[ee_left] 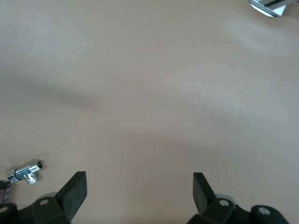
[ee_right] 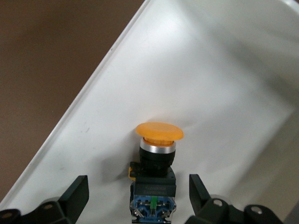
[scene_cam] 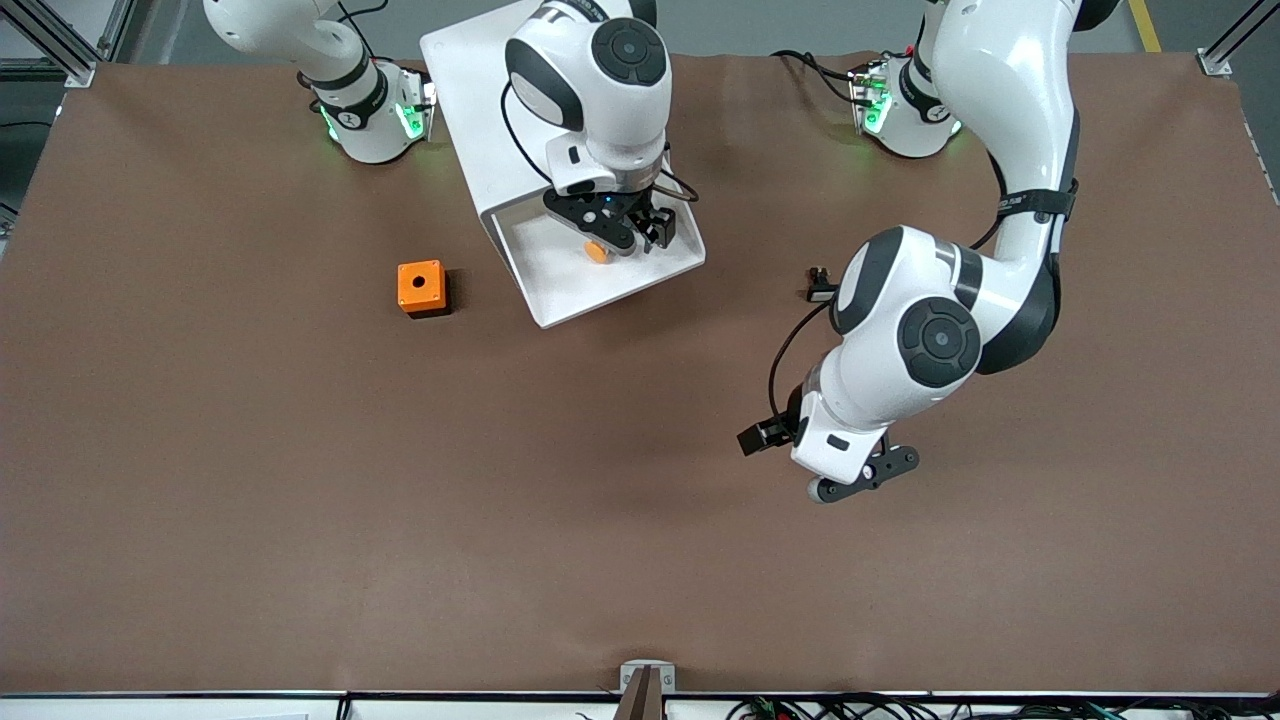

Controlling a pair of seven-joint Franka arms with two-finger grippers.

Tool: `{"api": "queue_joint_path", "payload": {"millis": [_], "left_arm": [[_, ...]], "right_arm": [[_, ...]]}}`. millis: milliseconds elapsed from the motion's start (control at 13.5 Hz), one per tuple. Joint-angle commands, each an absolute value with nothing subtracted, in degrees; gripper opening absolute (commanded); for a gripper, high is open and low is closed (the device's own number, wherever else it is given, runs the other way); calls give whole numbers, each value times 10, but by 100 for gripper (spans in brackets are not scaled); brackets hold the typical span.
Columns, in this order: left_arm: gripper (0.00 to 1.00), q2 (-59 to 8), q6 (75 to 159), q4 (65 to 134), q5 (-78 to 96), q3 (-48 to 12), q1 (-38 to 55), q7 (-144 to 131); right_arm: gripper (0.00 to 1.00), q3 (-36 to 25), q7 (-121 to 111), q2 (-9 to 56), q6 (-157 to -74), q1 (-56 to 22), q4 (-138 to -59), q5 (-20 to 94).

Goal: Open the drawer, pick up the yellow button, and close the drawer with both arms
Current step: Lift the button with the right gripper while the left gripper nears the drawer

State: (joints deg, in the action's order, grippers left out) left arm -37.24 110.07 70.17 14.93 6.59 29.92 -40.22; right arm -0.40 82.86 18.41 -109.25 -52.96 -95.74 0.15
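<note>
The drawer (scene_cam: pixel 545 300), the uppermost one of the white cabinet (scene_cam: pixel 470 90), stands pulled out. The button (scene_cam: pixel 597 251) lies on its side in it, orange-yellow cap, black and blue body. My right gripper (scene_cam: pixel 618 236) hangs over the open drawer, open, with a finger on each side of the button and not touching it. In the right wrist view the button (ee_right: pixel 156 172) lies on the drawer floor (ee_right: pixel 210 93) between the open fingers of the right gripper (ee_right: pixel 138 193). My left gripper (scene_cam: pixel 865 478) is open and empty over bare brown table; the left wrist view shows it (ee_left: pixel 139 191) likewise.
An orange cube with a hole (scene_cam: pixel 421 288) sits on the table beside the drawer, toward the right arm's end. A small black-and-white part (scene_cam: pixel 820 285) lies toward the left arm's end. A small chrome piece (ee_left: pixel 25 171) shows in the left wrist view.
</note>
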Motion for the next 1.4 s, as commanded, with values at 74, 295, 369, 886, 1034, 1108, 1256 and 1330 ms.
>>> {"api": "queue_joint_path", "payload": {"millis": [74,295,369,886,1034,1108,1256,1330], "left_arm": [[100,-359,1104,722,112,59,311,-403],[100,-357,1087,722,81,58,318,-407],[100,-358,1072,722,81,58,319,-411],[100,-357,1064,722,81,55,325,-515],[100,-358,1062,722,81,57,336,-515],[100,-358,1061,722,80,57,339,-516],[100,-358,1058,722,69,57,345,-519],[100,-357,1056,722,68,55,344,-519]], "right_arm": [[74,-9,832,181,-1087,-541,-963,-4],[62,-9,832,181,-1086,-541,-964,-4],[50,-9,832,181,-1087,-541,-964,-4],[0,-10,831,180,-1091,-535,-958,1],[0,-12,828,180,-1087,-528,-944,2],[0,-12,824,178,-1087,-520,-938,2],[0,-13,805,171,-1068,-508,-926,2],[0,-13,786,171,-1049,-495,-912,3]]}}
